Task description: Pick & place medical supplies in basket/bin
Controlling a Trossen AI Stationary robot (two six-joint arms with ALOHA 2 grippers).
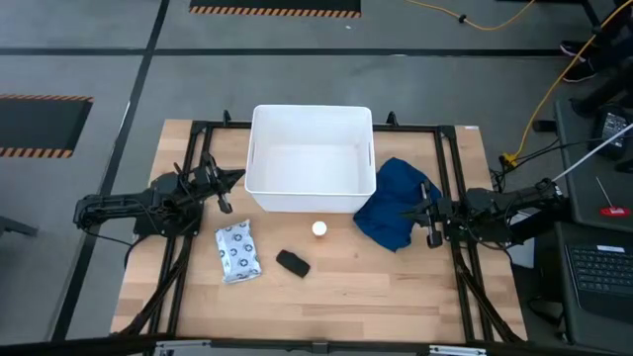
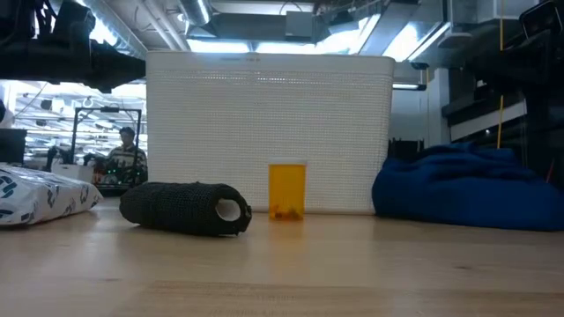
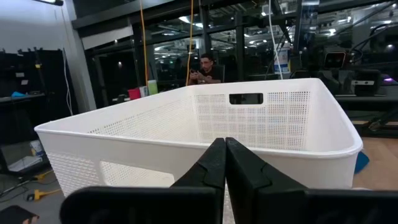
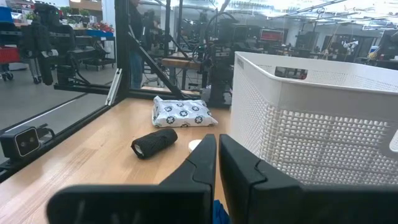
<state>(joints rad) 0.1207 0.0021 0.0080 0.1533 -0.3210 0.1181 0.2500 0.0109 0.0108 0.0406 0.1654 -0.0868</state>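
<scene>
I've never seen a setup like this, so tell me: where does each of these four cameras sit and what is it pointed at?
High view: overhead, looking straight down; both dark arms show, left gripper, right gripper.
Low view: at tabletop height, facing the white rectangular plastic tub; both arms visible at the top edge.
Left wrist view: on the left arm, facing the tub past shut jaws.
Right wrist view: on the right arm, shut jaws, looking along the tub.
Right wrist and low views share the small black oblong.

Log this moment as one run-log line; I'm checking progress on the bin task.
stage: not started | white tub: empty | blue cloth, orange bottle, black oblong, dotted packet: on table | left gripper: shut | right gripper: shut, over cloth
</scene>
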